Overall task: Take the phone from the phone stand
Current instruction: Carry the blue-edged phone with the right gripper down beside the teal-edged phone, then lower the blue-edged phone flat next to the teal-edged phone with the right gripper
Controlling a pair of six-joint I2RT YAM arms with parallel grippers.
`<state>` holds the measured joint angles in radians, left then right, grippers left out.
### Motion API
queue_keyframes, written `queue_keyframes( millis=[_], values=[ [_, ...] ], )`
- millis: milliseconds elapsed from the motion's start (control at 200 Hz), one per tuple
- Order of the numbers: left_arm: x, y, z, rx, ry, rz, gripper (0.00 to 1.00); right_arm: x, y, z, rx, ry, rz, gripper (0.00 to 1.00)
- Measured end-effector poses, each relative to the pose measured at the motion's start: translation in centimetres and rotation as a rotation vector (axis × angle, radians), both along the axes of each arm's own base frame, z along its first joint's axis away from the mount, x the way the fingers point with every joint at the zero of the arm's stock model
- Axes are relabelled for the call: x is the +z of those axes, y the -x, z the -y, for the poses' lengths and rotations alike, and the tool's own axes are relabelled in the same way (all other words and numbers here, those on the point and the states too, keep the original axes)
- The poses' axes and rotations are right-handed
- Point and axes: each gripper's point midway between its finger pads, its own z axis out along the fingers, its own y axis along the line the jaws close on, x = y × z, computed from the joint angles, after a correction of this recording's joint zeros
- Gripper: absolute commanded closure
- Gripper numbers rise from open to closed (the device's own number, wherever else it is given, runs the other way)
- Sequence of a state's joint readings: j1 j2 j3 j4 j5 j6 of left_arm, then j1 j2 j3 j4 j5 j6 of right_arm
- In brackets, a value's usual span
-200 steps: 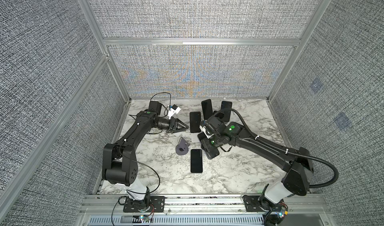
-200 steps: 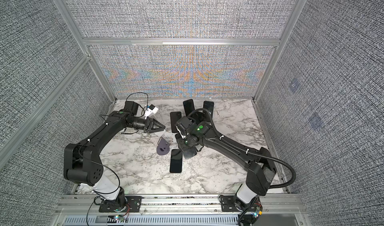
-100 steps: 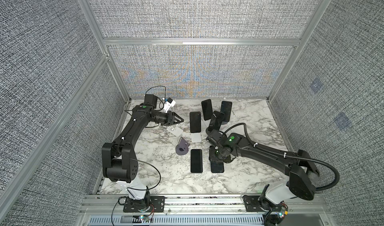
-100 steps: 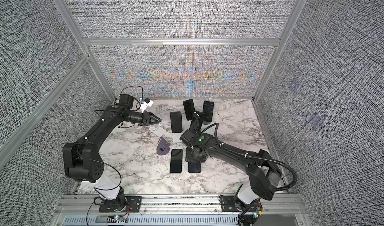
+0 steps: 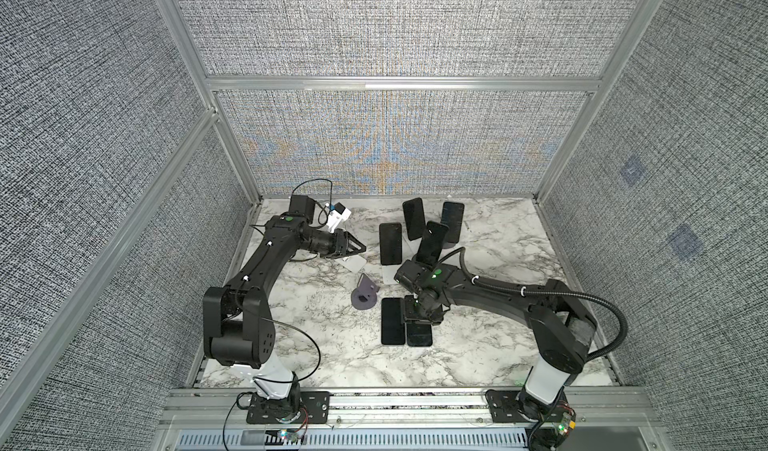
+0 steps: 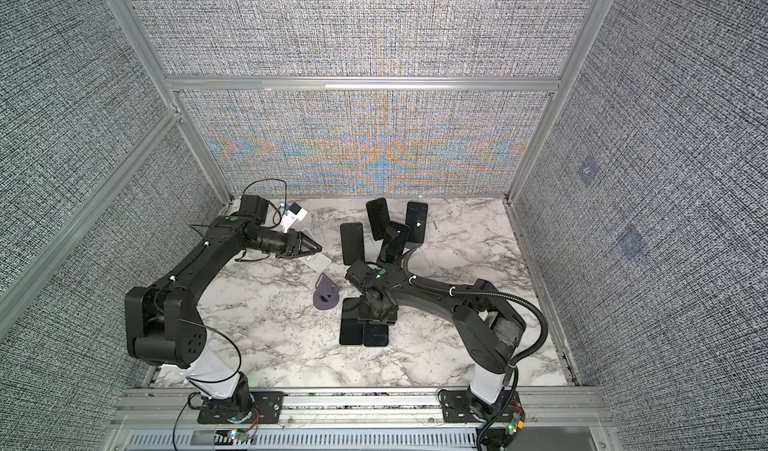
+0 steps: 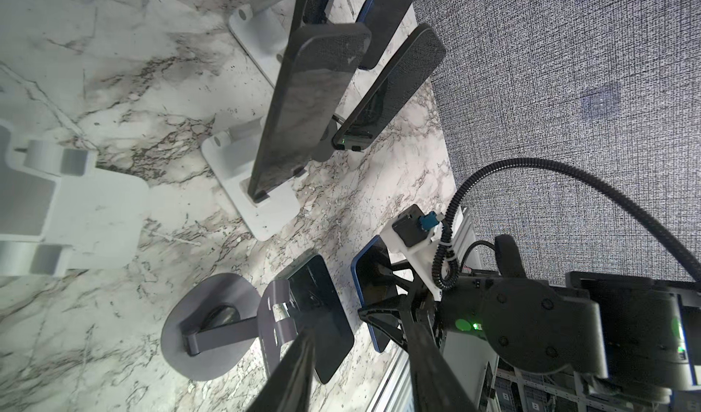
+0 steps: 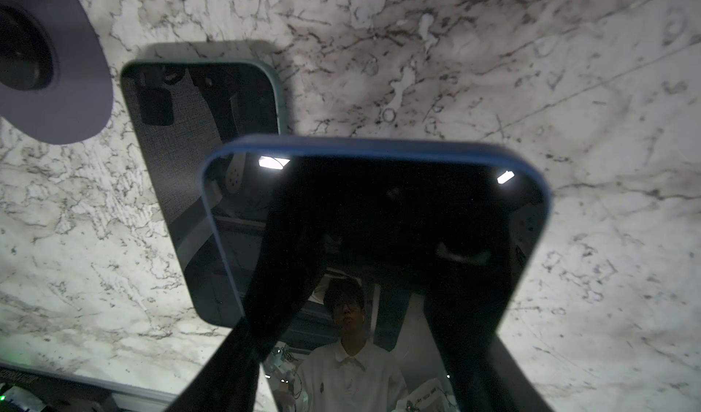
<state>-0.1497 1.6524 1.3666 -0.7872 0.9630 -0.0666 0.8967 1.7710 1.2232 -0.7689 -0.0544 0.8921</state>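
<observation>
Bimanual cell seen from above, marble tabletop (image 5: 490,345) enclosed by fabric walls. The right gripper (image 5: 419,315) points down near the tabletop's middle, its fingers (image 8: 265,334) pinching the long edges of the blue-edged phone (image 5: 420,333), screen up. The phone is clear of every stand and low over the marble; whether its far end touches the surface cannot be told. Its left long edge runs just beside a second phone (image 5: 392,321) lying flat, and in the right wrist view it overlaps that phone's corner. The empty purple stand (image 5: 365,294) sits just beyond the flat phone's upper left corner.

The left gripper (image 5: 359,246) hovers at rear left, fingers (image 7: 292,372) moderately spread and holding nothing, directly over an empty white stand (image 5: 356,265). To its right, a phone on a white stand (image 5: 390,244) and three more propped phones form a tight rear cluster; the nearest of these (image 5: 432,243) leans close above the right arm's wrist housing.

Open room: bare marble extends from the held phone's right edge to the right wall, and from both flat phones' near ends to the front rail (image 5: 415,399). A further clear patch lies left of the purple stand, towards the left arm's base. Rear centre is crowded
</observation>
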Motion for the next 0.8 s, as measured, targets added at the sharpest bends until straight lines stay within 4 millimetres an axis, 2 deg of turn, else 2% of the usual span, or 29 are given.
queue_keyframes(
  millis=[590,800],
  values=[
    [0.0,0.0,0.0,-0.002,-0.003,0.006,0.57,-2.1,-1.0,0.1,0.032,-0.006,-0.035,0.65],
    [-0.3,-0.1,0.0,-0.003,-0.005,-0.004,0.57,-2.4,-1.1,0.3,0.030,-0.014,-0.040,0.57]
  ],
)
